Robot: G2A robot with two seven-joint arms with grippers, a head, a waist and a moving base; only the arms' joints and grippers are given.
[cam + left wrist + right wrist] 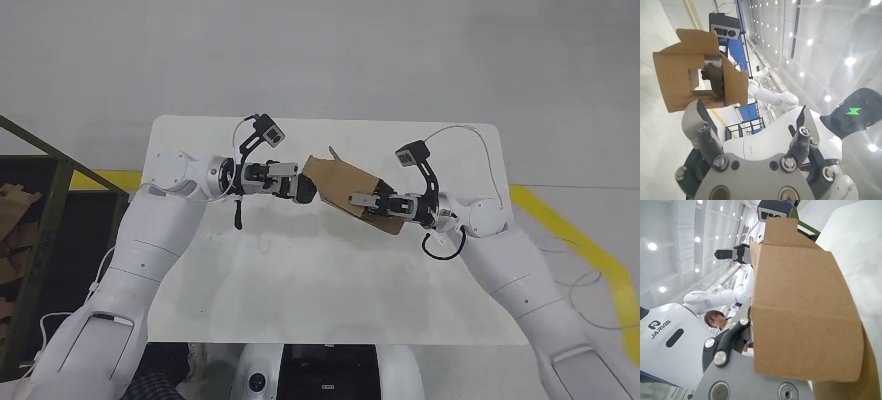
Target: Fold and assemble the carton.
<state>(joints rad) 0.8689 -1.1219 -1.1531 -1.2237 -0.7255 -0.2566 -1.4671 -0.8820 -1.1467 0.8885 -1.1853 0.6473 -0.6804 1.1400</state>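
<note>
White table (300, 290) below, with the cardboard carton (352, 186) aloft between both grippers. Right gripper (372, 201) jaws look clamped on its wall. Left gripper (751, 107) jaws apart, carton just past one tip. Light and crushable, so pinch panels near the creases.

Brown carton (352, 186), partly folded, flaps open

A brown cardboard carton (802, 306) sits close against the right gripper (757, 332), its creased panel covering much of the gripper's grey base. One dark finger (732, 332) lies just beside the carton's near edge; the other is hidden behind the cardboard. At the carton's far end a flap stands up, and the left gripper (746, 254) is at that end's edge. The white table (853, 237) lies beyond.
</note>
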